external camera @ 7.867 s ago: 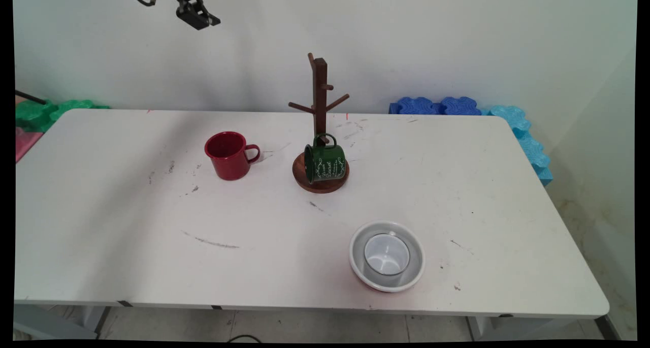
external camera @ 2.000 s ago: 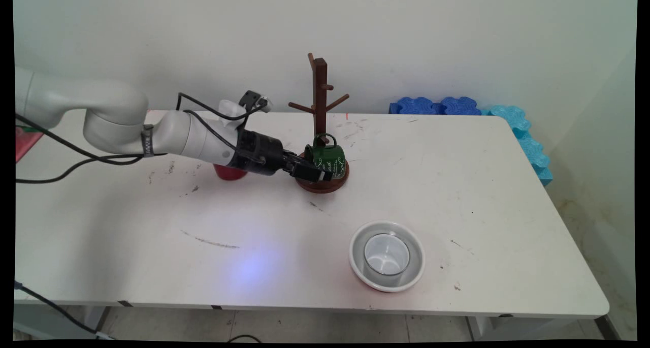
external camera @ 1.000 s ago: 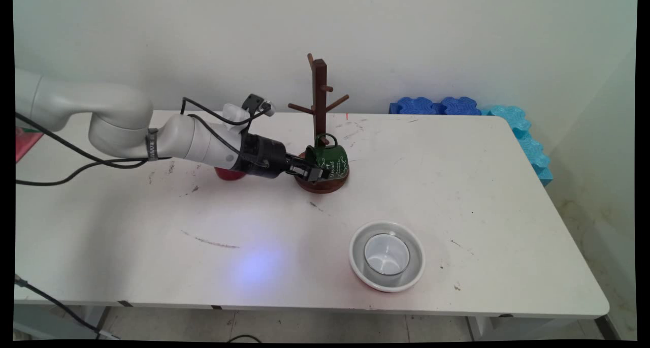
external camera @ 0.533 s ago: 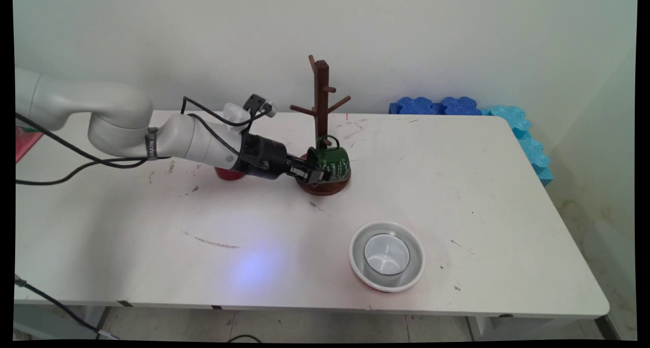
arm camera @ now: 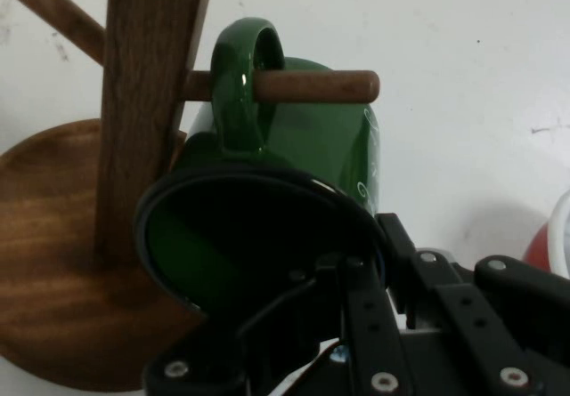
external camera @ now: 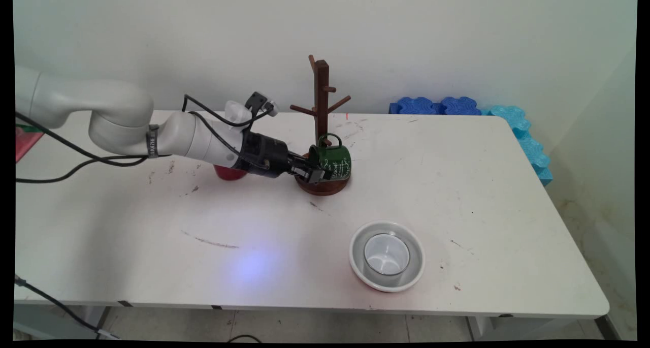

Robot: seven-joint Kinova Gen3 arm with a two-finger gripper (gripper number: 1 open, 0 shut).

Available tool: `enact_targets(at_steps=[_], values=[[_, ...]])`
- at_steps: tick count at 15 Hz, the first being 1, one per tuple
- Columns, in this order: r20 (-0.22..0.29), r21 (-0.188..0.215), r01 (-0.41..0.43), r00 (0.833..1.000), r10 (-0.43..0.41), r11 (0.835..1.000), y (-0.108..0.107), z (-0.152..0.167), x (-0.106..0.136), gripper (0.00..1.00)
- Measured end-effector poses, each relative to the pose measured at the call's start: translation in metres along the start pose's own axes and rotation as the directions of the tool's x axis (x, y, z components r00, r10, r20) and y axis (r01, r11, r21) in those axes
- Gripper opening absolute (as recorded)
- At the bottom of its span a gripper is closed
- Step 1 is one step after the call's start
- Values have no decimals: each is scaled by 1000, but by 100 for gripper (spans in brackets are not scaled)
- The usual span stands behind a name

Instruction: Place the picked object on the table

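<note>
The gripper (external camera: 319, 174) is pinched tight on the rim of the green mug (external camera: 332, 161), one finger inside it, and the mug's handle is hooked on a low peg of the wooden mug tree (external camera: 320, 115), just ahead of the hand.

You are looking at a robot test bench in a lab or workroom, not a home: a scuffed white rectangular table (external camera: 127, 226) stands against a bare white wall (external camera: 457, 43), with a white cabled robot arm (external camera: 152, 134) reaching across it from the left. Beyond the far corners, blue interlocking foam floor mats (external camera: 442, 105) lie at the right and green foam mats (external camera: 56, 109) at the left.
</note>
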Motion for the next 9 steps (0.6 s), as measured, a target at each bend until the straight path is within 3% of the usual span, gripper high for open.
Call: enact_targets(at_steps=[9], values=[[6,10,-74,997,74,997,2,-3,3,0]])
